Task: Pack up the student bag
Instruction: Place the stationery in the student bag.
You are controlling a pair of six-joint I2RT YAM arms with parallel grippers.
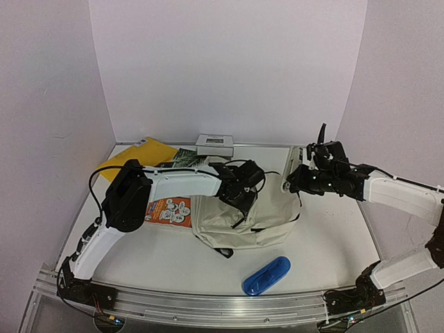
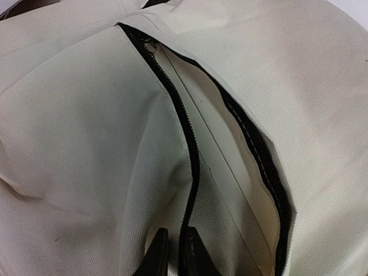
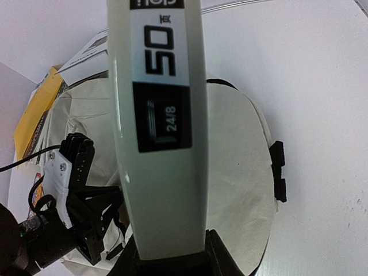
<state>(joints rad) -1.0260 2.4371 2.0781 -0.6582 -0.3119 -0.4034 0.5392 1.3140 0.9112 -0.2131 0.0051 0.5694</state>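
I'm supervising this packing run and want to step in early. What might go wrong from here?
1. The left gripper pinches only the zipper edge of the student bag at its fingertips, so the fabric might slip free and the mouth fall shut.
2. The zipper opening is a narrow slit, so the white stapler held by the right gripper may catch on the rim rather than slide in.

The student bag (image 1: 270, 222) lies central on the counter (image 1: 333, 243), my left end effector (image 1: 239, 200) atop it pinching the zip edge (image 2: 190, 149). A booklet (image 1: 168, 212) lies left of it, an envelope (image 1: 135, 154) and box (image 1: 214, 144) behind, a case (image 1: 266, 275) in front. Right of it, my right end effector (image 1: 300, 179) clamps a stapler.
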